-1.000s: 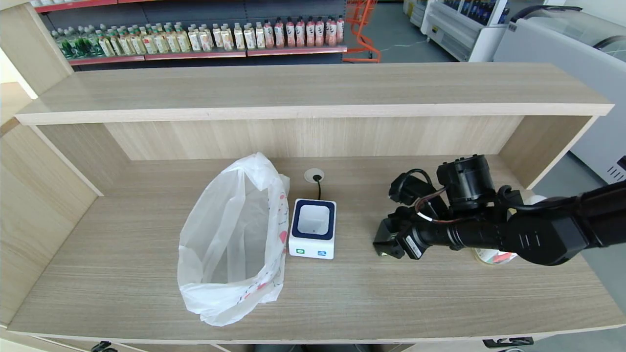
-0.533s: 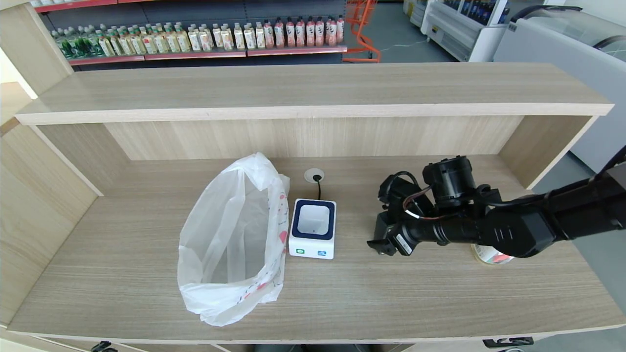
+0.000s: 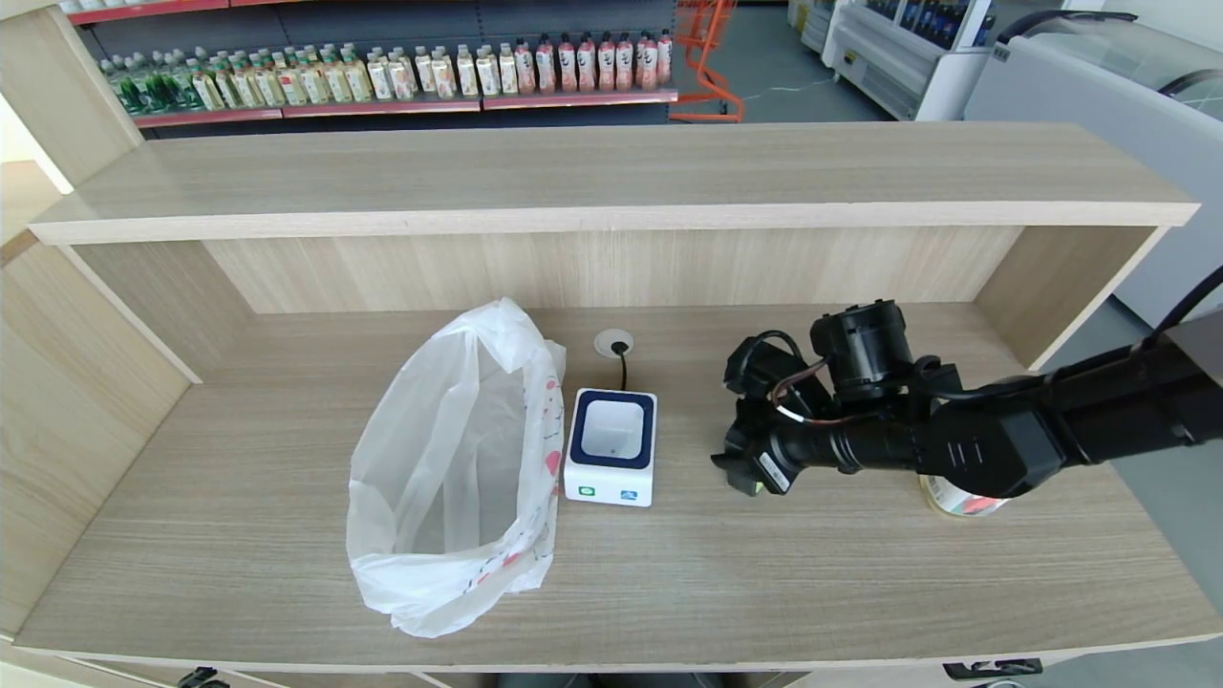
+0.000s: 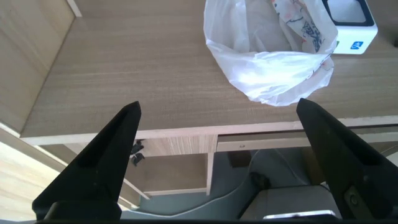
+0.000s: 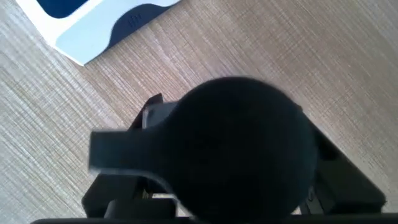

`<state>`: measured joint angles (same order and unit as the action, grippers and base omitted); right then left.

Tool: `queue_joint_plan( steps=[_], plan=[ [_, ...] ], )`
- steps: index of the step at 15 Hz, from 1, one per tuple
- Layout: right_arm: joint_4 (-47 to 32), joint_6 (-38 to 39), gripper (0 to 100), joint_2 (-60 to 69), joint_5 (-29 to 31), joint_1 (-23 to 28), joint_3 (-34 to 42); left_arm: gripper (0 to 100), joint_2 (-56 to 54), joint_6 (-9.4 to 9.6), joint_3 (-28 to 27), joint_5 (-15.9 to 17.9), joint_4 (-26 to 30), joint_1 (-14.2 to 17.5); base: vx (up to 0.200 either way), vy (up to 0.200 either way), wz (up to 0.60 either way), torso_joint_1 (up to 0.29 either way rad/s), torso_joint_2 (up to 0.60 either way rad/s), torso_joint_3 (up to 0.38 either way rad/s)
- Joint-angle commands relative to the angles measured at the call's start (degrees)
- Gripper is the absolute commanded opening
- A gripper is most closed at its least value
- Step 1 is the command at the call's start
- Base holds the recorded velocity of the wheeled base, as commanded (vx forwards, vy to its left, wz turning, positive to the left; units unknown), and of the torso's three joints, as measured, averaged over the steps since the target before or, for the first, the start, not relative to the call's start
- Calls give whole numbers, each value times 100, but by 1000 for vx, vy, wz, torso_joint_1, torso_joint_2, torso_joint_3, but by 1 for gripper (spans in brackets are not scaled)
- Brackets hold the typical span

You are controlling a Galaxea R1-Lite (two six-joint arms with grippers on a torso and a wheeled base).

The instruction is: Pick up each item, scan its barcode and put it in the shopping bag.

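Black right arm (image 3: 994, 447), black hand (image 3: 741, 474) — red-white cables (image 3: 801, 417).

The thin see-through white plastic shopping bag (image 3: 449, 478) has red and dark marks on its side. The small white box scanner (image 3: 610, 457) has a dark blue top. The long wooden counter (image 3: 764, 573) is pale brown with thin stripes.

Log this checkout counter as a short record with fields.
bag: white translucent plastic shopping bag, mouth open, on the light wooden counter
scanner: white box-shaped barcode scanner with dark blue rim, beside the bag
item: round container, largely hidden under the right arm
right claw: low over the counter, right of the scanner
left claw: open, holding nothing
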<state>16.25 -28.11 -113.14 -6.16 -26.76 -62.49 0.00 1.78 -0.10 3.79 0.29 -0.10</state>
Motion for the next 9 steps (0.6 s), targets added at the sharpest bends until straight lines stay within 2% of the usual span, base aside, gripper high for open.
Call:
queue_joint_plan(
  steps=[1,6,7,9],
  plan=[
    [1,-1,0,82,0,-5,61,100,9,-2,1,-1,6,1,0,0,0,0,0,0],
    [10,104,0,486,-44,4,281,100,9,-2,1,-1,-3,1,0,0,0,0,0,0],
    [19,271,0,609,-52,13,290,100,9,-2,1,-1,-3,1,0,0,0,0,0,0],
    [10,1212,0,978,-61,92,290,100,9,-2,1,-1,-3,1,0,0,0,0,0,0]
  ],
)
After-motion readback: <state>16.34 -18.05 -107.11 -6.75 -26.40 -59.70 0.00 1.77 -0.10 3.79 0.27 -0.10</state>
